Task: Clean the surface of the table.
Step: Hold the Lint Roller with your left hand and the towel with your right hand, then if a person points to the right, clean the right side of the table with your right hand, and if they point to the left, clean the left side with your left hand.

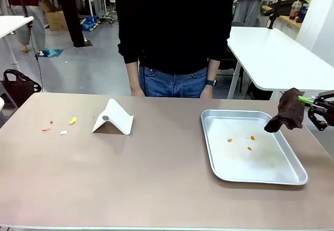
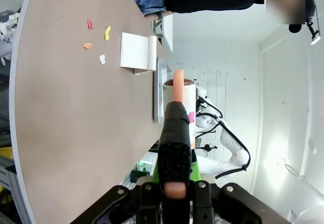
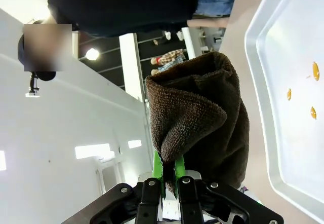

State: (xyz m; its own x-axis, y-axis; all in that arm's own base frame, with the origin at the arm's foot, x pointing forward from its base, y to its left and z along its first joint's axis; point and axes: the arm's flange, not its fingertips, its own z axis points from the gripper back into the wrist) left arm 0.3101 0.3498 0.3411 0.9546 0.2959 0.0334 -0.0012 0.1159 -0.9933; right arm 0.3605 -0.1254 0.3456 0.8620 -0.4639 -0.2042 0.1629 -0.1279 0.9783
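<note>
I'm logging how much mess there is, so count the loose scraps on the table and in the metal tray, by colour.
Yellow scrap on the table: 1
White scrap on the table: 1
Reddish-orange scraps on the table: 2
Orange bits in the tray: 3
Total: 7

The brown cloth (image 3: 202, 117) hides the right jaws' tips, and the coloured scraps (image 1: 73, 120) are too small to identify.
</note>
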